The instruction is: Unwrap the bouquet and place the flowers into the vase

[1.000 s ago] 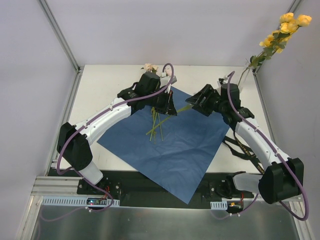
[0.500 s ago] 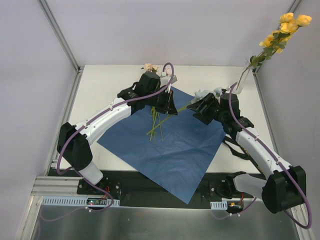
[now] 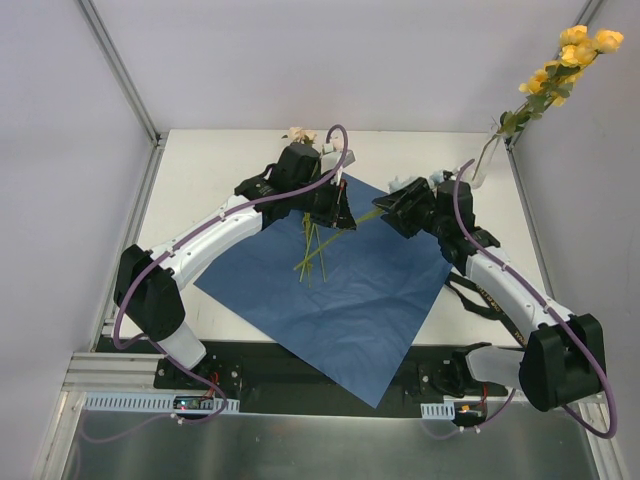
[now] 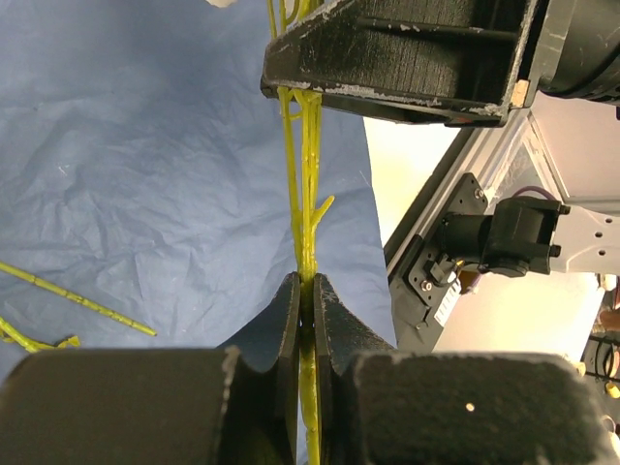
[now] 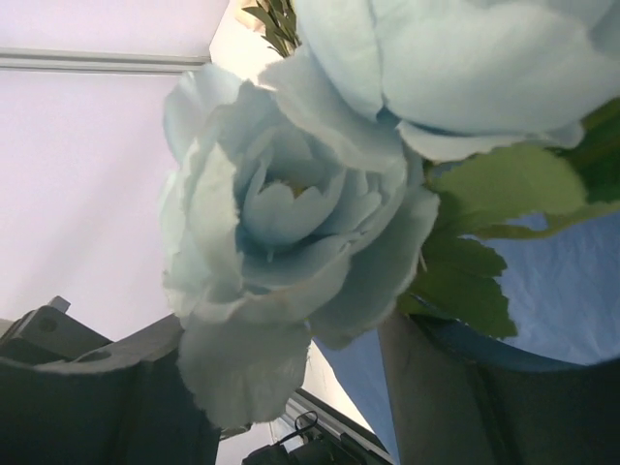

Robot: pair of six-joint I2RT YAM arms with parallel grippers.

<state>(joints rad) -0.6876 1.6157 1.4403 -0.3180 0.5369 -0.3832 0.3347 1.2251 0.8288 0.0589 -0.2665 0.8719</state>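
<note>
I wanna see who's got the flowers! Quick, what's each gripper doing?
Left gripper: shut on the stems.
Right gripper: blue flower between its jaws; cannot tell if it is gripped.

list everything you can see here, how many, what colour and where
table: one, white, under everything
paper sheet: one, blue, spread flat mid-table
vase: one, clear, far right corner
yellow flowers: one spray, yellow, in the vase
pale-blue flowers: two blooms, pale blue, between the right gripper's fingers
cream flowers: small cluster, cream, just beyond the left gripper
green stems: several, green, over the paper
black strap: one, black, on the table right of the paper
left gripper: one, black, shut on green stems
right gripper: one, black, around the pale-blue flowers, grip unclear
</note>
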